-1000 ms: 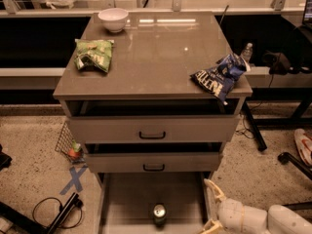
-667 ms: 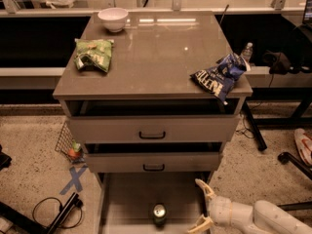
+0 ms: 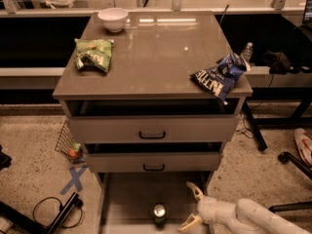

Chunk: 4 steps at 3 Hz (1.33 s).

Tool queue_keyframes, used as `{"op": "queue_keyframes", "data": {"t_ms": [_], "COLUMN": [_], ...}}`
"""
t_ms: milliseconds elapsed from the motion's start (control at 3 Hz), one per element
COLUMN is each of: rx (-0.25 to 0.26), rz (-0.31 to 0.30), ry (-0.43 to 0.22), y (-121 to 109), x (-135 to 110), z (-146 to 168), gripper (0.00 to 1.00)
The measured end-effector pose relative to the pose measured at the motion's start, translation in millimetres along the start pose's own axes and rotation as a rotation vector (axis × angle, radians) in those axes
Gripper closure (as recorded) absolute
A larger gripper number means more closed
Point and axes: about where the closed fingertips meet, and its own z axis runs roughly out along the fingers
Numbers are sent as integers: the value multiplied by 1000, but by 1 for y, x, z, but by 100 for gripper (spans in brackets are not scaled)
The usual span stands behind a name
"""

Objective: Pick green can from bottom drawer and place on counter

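The green can [image 3: 159, 212] stands upright on the floor of the open bottom drawer [image 3: 122, 199]. Just right of it, the end effector [image 3: 191, 207] hangs released, 2 fingers [image 3: 195, 191] spread toward the can, the pale arm [image 3: 253, 218] reaching in low from the right.

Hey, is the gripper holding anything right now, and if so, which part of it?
Nothing is held. The gripper is open over the bottom drawer, beside the upright green can with a gap between them.
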Motion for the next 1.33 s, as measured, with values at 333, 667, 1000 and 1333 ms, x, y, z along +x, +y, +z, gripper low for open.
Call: {"op": "queue_keyframes", "data": {"t_ms": [333, 667, 1000, 1333], "rx": [-28, -30, -55, -95], "rz": [6, -9, -3, 5], "ry": [25, 33, 27, 28], "y": [-8, -8, -3, 3], "x": [48, 74, 95, 110], "z": [43, 74, 98, 119], "gripper": [0, 0, 0, 23]}}
